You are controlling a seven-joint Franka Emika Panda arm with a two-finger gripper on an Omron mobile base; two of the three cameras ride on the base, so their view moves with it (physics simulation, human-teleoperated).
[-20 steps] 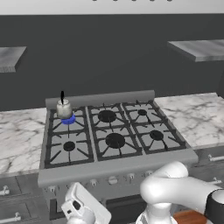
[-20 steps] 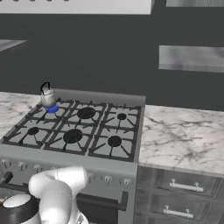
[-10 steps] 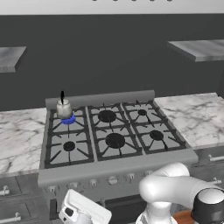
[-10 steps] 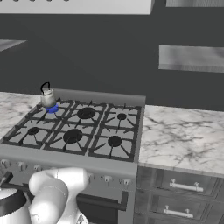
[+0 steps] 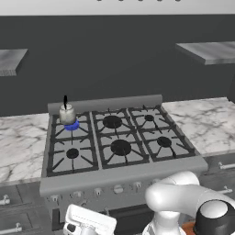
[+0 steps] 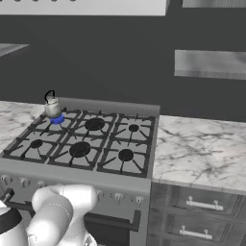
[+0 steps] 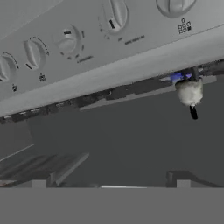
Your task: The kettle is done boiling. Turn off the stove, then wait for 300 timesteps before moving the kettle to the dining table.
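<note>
The kettle (image 5: 67,114) (image 6: 52,108) is small and silver, with a thin black handle. It stands on the back left burner of the stove (image 5: 120,177) (image 6: 72,176) over a blue flame (image 5: 71,126). My gripper (image 5: 69,227) hangs low in front of the stove's front panel, near its left end. The hand view is rolled upside down, so the row of knobs (image 7: 66,39) runs along the top and the kettle (image 7: 189,92) hangs inverted at the right. My gripper (image 7: 109,183) is open, with its fingertips (image 7: 40,183) far apart and nothing between them. The dining table is out of view.
White marble counters (image 5: 20,144) (image 6: 202,146) flank the stove. Grey drawers with bar handles (image 6: 204,205) sit under the right counter. The oven door handle (image 6: 110,222) runs below the knobs. Wall shelves (image 5: 209,50) hang at both sides.
My hand has sunk a little lower in front of the stove, and the arm's dark joint has shifted slightly. The kettle and flame are unchanged.
</note>
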